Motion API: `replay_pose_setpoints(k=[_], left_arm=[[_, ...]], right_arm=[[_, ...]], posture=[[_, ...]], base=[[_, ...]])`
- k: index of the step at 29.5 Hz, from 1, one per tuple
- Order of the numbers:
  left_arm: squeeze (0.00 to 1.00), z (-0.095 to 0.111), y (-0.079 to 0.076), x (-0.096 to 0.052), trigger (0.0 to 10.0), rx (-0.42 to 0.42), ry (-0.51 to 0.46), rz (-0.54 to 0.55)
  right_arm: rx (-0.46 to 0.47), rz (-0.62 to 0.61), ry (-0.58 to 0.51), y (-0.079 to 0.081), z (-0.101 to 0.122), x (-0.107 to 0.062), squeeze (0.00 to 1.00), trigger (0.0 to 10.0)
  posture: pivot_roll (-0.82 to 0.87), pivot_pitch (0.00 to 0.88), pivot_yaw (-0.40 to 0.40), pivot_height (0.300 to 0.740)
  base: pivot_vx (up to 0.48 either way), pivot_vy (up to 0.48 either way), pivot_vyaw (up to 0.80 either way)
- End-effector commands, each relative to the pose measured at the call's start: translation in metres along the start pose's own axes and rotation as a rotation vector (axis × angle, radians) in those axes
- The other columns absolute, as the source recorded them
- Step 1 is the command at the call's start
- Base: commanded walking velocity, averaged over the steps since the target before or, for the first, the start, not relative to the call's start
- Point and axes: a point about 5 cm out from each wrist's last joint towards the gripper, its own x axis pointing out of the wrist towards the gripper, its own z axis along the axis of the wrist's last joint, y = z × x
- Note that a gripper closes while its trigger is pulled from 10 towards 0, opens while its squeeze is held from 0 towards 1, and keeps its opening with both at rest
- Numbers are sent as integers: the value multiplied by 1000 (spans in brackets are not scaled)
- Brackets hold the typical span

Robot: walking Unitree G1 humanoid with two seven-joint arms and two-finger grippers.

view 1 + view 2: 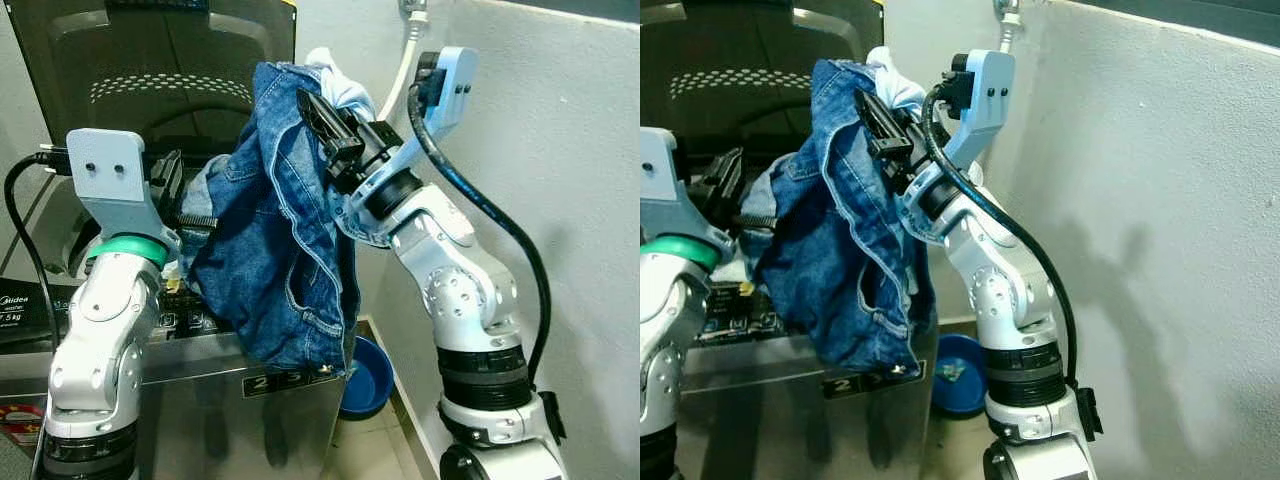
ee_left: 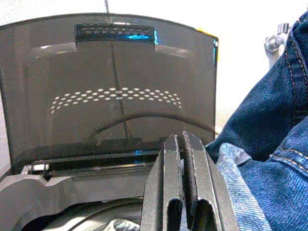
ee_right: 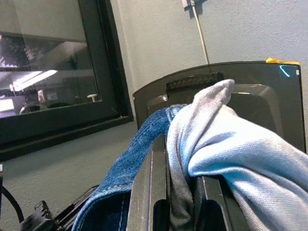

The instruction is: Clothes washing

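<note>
A pair of blue jeans (image 1: 280, 250) hangs in the air over the front right corner of the top-load washing machine (image 1: 200, 345). My right gripper (image 1: 318, 112) is raised high and shut on the jeans' top edge together with a pale blue cloth (image 3: 231, 154). The cloth bunches over the fingers (image 3: 149, 192). My left gripper (image 2: 182, 187) is shut on a lighter part of the jeans. It sits over the washer's opening, just left of the hanging denim (image 2: 269, 144), and points at the raised dark lid (image 2: 110, 86).
The washer's lid (image 1: 150, 70) stands upright at the back. A grey wall (image 1: 580, 200) runs close along the right, with a white hose (image 1: 405, 60) at its top. A blue basin (image 1: 368, 378) lies on the floor between washer and wall.
</note>
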Motion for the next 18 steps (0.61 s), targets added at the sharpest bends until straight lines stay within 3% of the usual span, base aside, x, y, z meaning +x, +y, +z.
replay_pose_setpoints(k=[1,11,18], left_arm=[[0,1,0,-2,10000,11,-12,-2],[0,2,-1,-3,10000,-6,-20,-11],[0,2,-1,-4,10000,-31,-27,-1]], right_arm=[[-10,27,-36,5,9,2,0,10000],[-20,35,-19,6,6,0,0,10000],[-18,31,-13,6,6,0,0,10000]], posture=[[48,0,-25,740],[49,0,-26,740],[50,0,-28,740]], base=[[398,0,0],[382,0,0],[0,0,0]])
